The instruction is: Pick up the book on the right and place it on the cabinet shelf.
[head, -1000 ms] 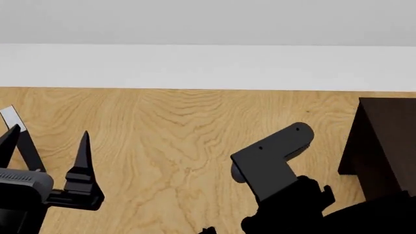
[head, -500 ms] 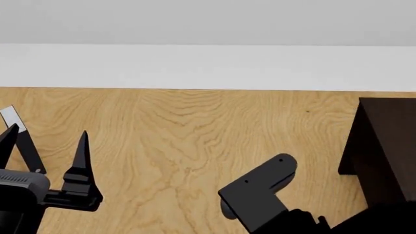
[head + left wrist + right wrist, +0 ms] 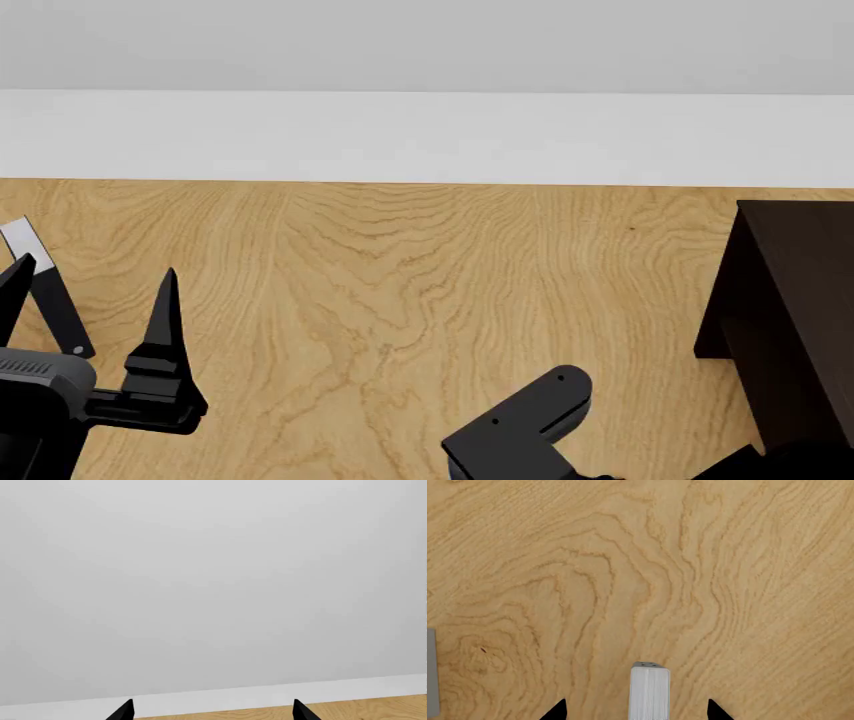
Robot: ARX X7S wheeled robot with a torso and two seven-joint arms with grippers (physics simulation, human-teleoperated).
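In the right wrist view a thick book (image 3: 649, 692) stands on end on the wood floor, showing its pale page edge and a grey cover corner. My right gripper (image 3: 635, 711) is open, and the book sits between its two black fingertips (image 3: 557, 711) without touching either. In the head view only a black link of the right arm (image 3: 521, 430) shows, at the bottom edge. The very dark cabinet (image 3: 794, 300) stands at the right edge; I cannot make out a separate cabinet shelf. My left gripper (image 3: 94, 272) hangs open at the lower left, holding nothing.
A slim black book with a pale edge (image 3: 43, 285) stands just behind the left gripper. A grey slab (image 3: 430, 672) shows at the edge of the right wrist view. A white baseboard (image 3: 427, 135) and grey wall run along the back. The left wrist view faces that wall (image 3: 213, 580).
The right arm's black link has sunk toward the bottom edge of the head view. The left gripper has drifted slightly to the left and stays open.
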